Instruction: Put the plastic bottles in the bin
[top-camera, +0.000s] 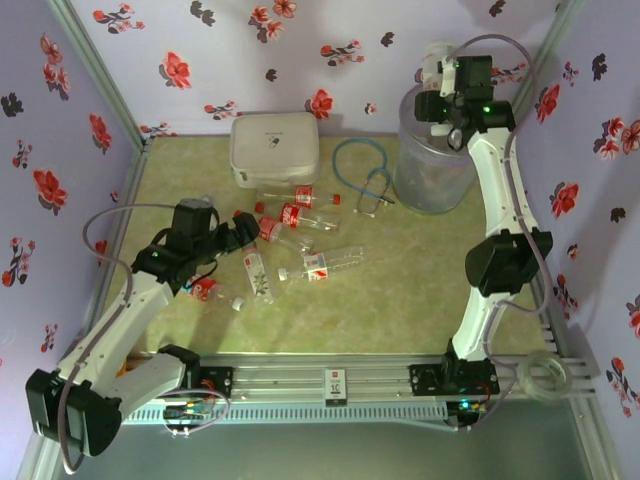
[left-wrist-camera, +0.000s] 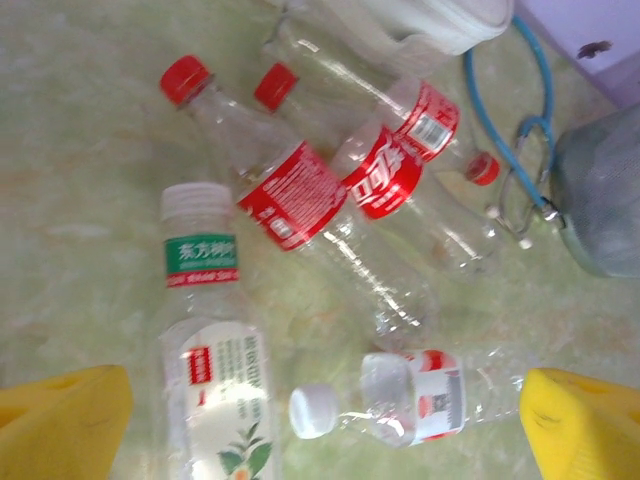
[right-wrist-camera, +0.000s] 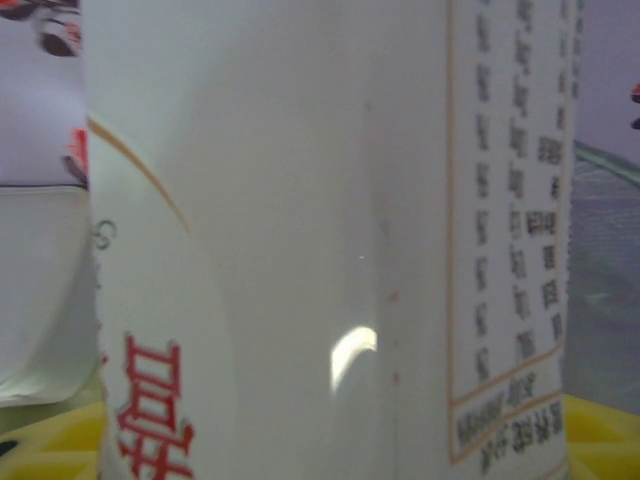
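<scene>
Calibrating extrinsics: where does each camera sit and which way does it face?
Top external: above and behind the bases, looking down on the table; both arms, left hand and right hand show.
Left wrist: faces down at lying bottles; its yellow fingertips at the bottom corners.
Right wrist: close on the gripped white-label bottle; yellow fingertips low.
Shared: top and left wrist both see the white case.

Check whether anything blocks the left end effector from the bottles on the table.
Nothing visible does. The open left end effector hangs directly over the loose bottles; the blue stethoscope and white case lie farther back.
</scene>
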